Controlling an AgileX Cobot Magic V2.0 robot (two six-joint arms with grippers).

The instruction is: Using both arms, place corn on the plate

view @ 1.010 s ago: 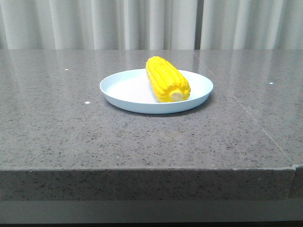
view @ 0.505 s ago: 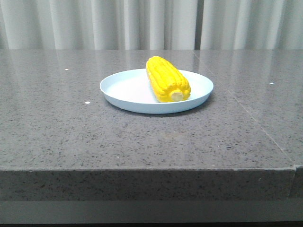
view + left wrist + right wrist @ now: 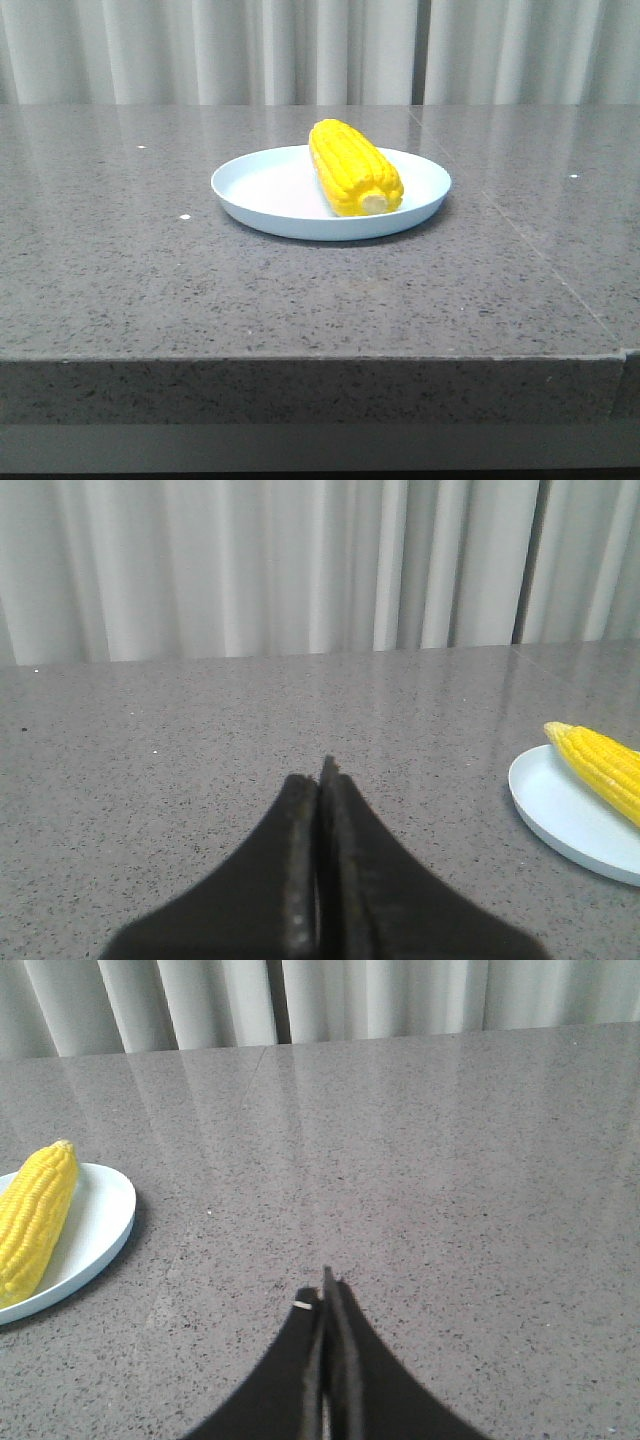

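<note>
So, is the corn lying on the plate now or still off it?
On it. The corn lies on its side inside the plate, stub end toward the camera; neither tool touches it.

Front camera faces the plate [image 3: 262, 190] low; wrist cameras flank it

plate [image 3: 260, 190]: smooth plastic | corn [image 3: 352, 166]: bumpy, waxy | table [image 3: 150, 280]: glossy speckled stone | curtain [image 3: 200, 50]: cloth

Both tools are matte black: left tool [image 3: 322, 780] has wedge-shaped prongs with rough inner edges, right tool [image 3: 326, 1290] has a tiny white fleck.
</note>
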